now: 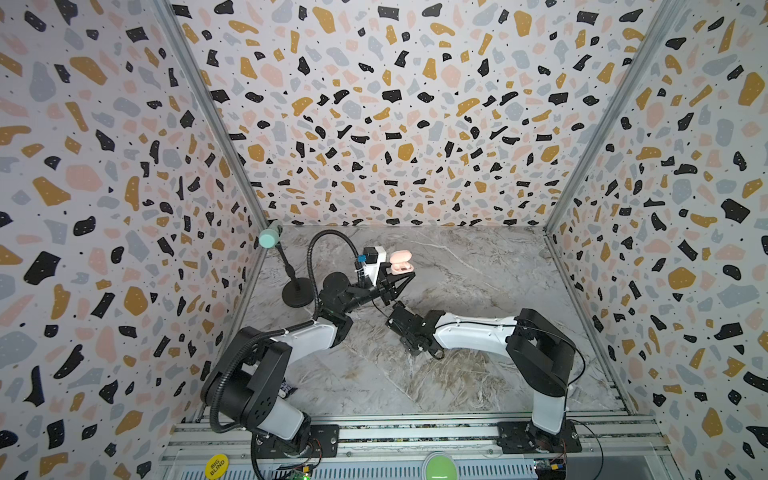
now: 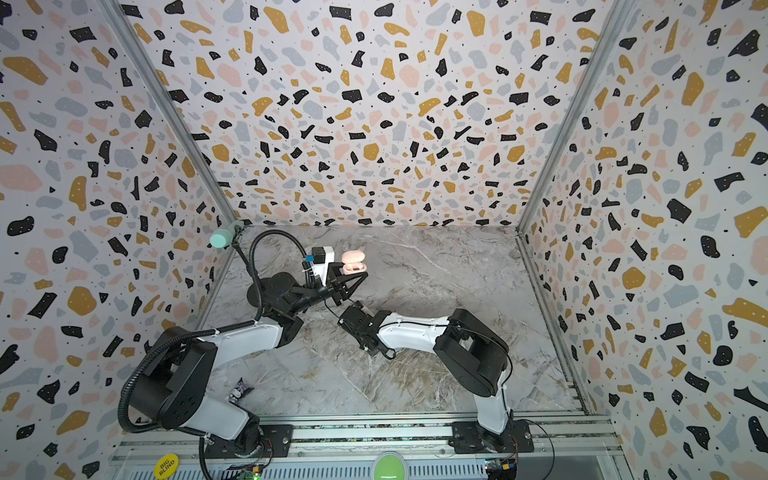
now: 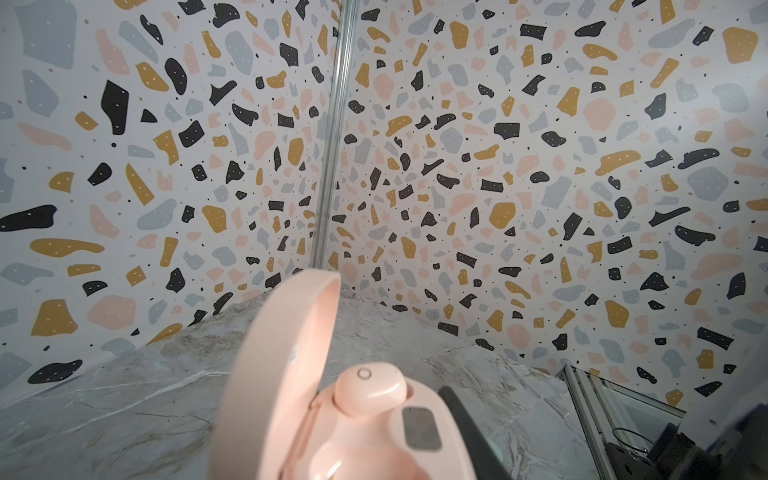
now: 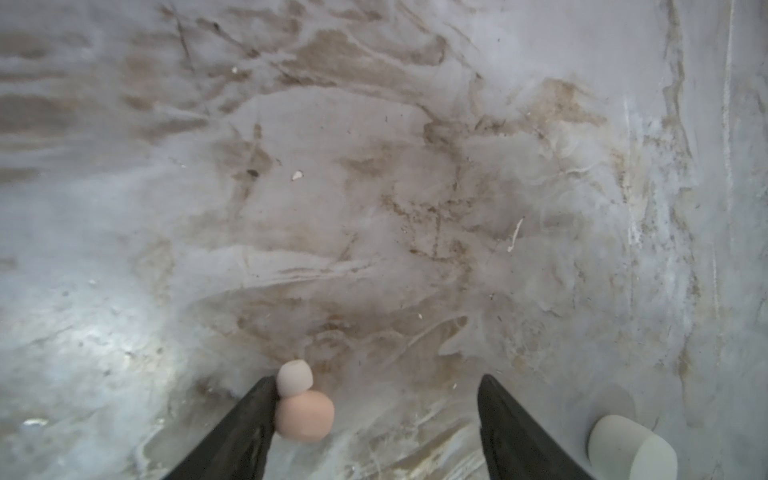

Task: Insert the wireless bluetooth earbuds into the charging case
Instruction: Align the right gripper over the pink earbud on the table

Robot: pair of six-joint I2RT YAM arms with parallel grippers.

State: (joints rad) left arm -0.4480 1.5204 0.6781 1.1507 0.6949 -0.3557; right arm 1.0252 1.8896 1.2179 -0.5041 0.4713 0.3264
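"BIG BLIND" sticker (image 1: 216, 466), charging case (image 1: 400, 258)

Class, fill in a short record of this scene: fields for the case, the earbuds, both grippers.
Case: pale pink oval plastic charging case, lid open
Seated earbud: small pink rounded plastic bud, in the case
Loose earbud: pink bud with whitish tip, on grey marble table, against one right finger
Left gripper: shut on the case
Right gripper: open, low over table
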